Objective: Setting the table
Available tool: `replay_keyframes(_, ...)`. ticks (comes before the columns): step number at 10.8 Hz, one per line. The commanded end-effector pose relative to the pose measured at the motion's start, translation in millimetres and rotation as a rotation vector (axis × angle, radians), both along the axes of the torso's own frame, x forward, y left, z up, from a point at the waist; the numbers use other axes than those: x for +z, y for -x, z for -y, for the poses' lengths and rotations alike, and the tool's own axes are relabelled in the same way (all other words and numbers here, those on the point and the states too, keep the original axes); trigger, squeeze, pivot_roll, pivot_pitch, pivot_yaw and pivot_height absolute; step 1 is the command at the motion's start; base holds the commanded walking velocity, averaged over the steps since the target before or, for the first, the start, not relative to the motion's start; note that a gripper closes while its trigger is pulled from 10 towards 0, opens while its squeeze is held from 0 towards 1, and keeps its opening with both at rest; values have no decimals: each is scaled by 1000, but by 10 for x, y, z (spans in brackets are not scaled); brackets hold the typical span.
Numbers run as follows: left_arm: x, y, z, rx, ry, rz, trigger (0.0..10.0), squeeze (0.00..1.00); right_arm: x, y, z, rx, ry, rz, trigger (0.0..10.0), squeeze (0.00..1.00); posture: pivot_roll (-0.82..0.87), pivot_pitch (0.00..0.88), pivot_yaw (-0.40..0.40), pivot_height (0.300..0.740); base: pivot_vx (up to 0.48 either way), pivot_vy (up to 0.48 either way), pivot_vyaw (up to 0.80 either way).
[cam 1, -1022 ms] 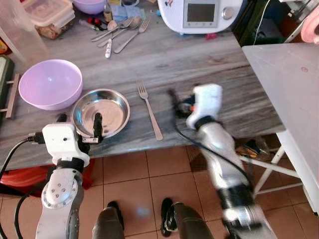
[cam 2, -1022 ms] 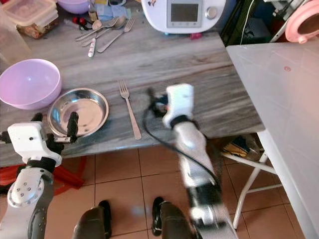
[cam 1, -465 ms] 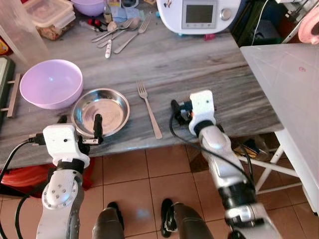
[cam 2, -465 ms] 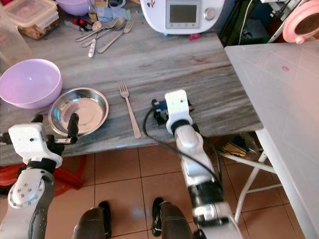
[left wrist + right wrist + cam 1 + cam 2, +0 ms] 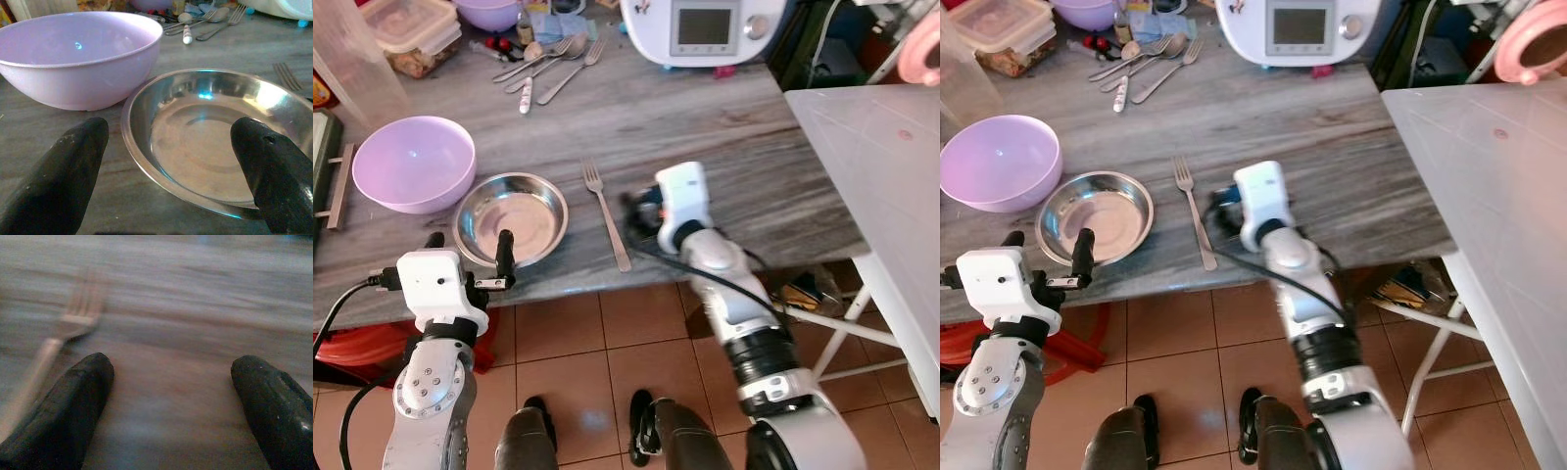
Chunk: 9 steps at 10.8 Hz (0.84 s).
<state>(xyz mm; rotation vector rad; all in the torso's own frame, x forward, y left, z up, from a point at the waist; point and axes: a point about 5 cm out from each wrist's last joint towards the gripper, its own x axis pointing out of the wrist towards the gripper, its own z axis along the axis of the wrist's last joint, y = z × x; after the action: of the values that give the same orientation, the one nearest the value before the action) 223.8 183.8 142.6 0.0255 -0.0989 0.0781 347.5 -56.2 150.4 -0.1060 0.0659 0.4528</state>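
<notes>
The fork (image 5: pixel 606 215) lay flat on the grey counter (image 5: pixel 724 127), just right of the steel dish (image 5: pixel 512 219), with the purple bowl (image 5: pixel 411 163) beside that. The right gripper (image 5: pixel 168 406) hovered just right of the fork, fingers spread wide and empty — nothing lay between them. The left gripper (image 5: pixel 171 171), also wide open and empty, sat at the dish's near rim — loose cutlery (image 5: pixel 548 61) and a white appliance (image 5: pixel 705 29) stood well back.
</notes>
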Motion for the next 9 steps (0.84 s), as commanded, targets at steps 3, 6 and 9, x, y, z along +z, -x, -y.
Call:
replay_keyframes(3, 12, 18, 3, 2, -3, -3, 10000, 0, -46, 12, -77, 43, -7, -44, 10000, 0, 47, 271, -42, 740, 0, 0, 0)
replay_keyframes(6, 15, -8, 10, -2, -3, 0, 10000, 0, 15, 7, -131, 79, -34, -44, 10000, 0, 45, 265, -42, 740, 0, 0, 0)
replay_keyframes(9, 32, -12, 3, 11, 2, 11, 10000, 0, 45, -1, 37, -3, -26, 9, 10000, 0, 46, 259, -47, 740, 0, 0, 0)
